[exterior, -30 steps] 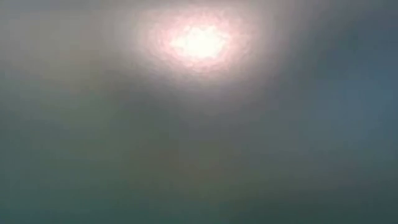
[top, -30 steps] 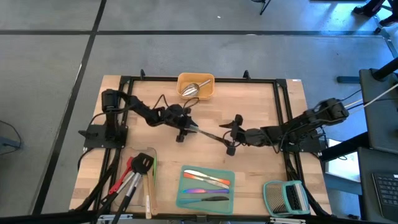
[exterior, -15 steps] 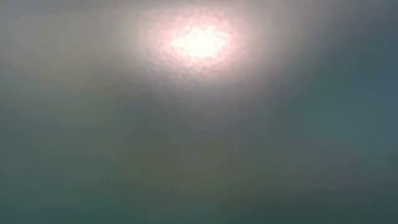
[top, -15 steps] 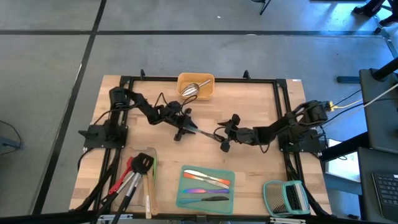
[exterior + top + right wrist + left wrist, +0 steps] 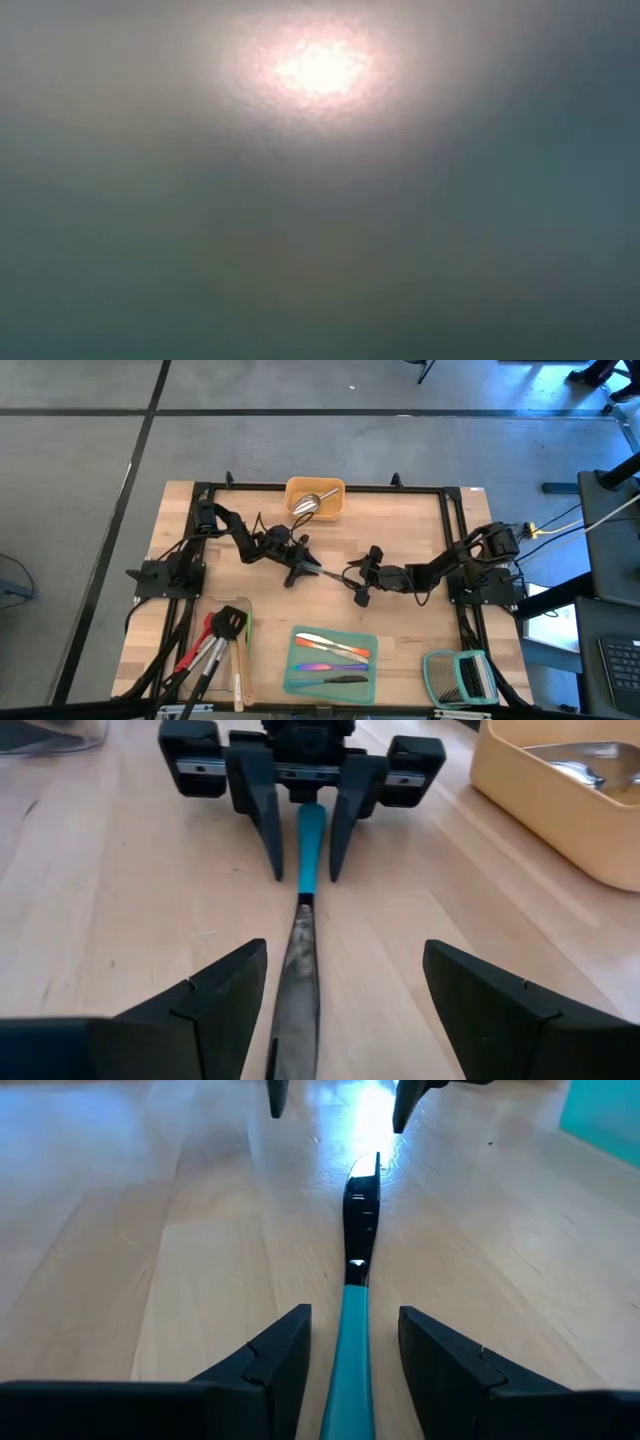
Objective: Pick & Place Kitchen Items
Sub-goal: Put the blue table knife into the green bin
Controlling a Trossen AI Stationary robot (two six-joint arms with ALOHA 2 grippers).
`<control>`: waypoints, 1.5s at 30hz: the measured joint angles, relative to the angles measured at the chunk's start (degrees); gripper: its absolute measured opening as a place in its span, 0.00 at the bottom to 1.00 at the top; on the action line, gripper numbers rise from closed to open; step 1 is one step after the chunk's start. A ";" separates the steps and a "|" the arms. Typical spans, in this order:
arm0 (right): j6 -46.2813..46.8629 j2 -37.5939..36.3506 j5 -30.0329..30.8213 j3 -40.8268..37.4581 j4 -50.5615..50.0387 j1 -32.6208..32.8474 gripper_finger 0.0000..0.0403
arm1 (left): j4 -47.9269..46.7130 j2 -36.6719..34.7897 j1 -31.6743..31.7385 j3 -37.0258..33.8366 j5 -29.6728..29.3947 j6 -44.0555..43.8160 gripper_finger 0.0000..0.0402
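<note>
A teal-handled utensil (image 5: 330, 574) with a dark grey blade lies flat on the wooden table, between my two grippers. My left gripper (image 5: 303, 568) is open, its fingers (image 5: 270, 830) on either side of the teal handle (image 5: 348, 1350) with a small gap on each side. My right gripper (image 5: 356, 580) faces it from the table's right. It is wide open, with the blade end (image 5: 298, 970) lying between its fingers. The low view shows only glare.
A yellow tray (image 5: 338, 510) holding a steel scoop stands at the far edge. At the near left is a clear tray (image 5: 243, 610) of red and black spatulas. A teal tray (image 5: 372, 640) of cutlery sits near the middle. A green-framed rack (image 5: 460, 675) is near right.
Both grippers have sunk toward the table at the utensil's two ends. The right gripper has also gone a little toward the table's left. Neither has opened or shut.
</note>
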 joint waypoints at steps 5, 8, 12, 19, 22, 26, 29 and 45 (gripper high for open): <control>0.00 0.00 -0.21 0.00 0.18 0.00 0.68 | -0.09 0.01 -0.02 0.00 -0.49 -0.62 0.36; 0.00 0.00 -0.21 0.00 0.00 -0.02 0.68 | -0.13 0.01 -0.02 0.00 -0.79 -1.20 0.34; -0.02 0.00 -0.19 0.00 -0.12 -0.06 0.68 | -0.80 0.01 0.00 0.00 -0.95 -1.20 0.30; -0.45 0.00 -0.19 0.11 -0.13 -1.25 0.68 | -1.11 0.01 0.04 0.07 -2.47 -1.44 0.16; -0.46 -0.02 -0.21 0.15 -0.45 -1.51 0.68 | -1.09 -0.05 0.02 0.02 -3.27 -1.62 0.10; -0.66 0.00 -0.21 0.15 -2.26 -1.61 0.68 | -0.84 -0.05 -0.28 0.01 -3.79 -2.39 0.09; -0.70 1.22 -0.99 0.24 -2.64 -2.31 0.68 | 0.03 0.01 -0.46 -0.07 -4.34 -3.86 0.09; -4.15 9.90 -6.94 10.14 -7.54 -2.97 0.68 | 1.49 0.17 -1.51 -0.07 -5.04 -5.03 0.09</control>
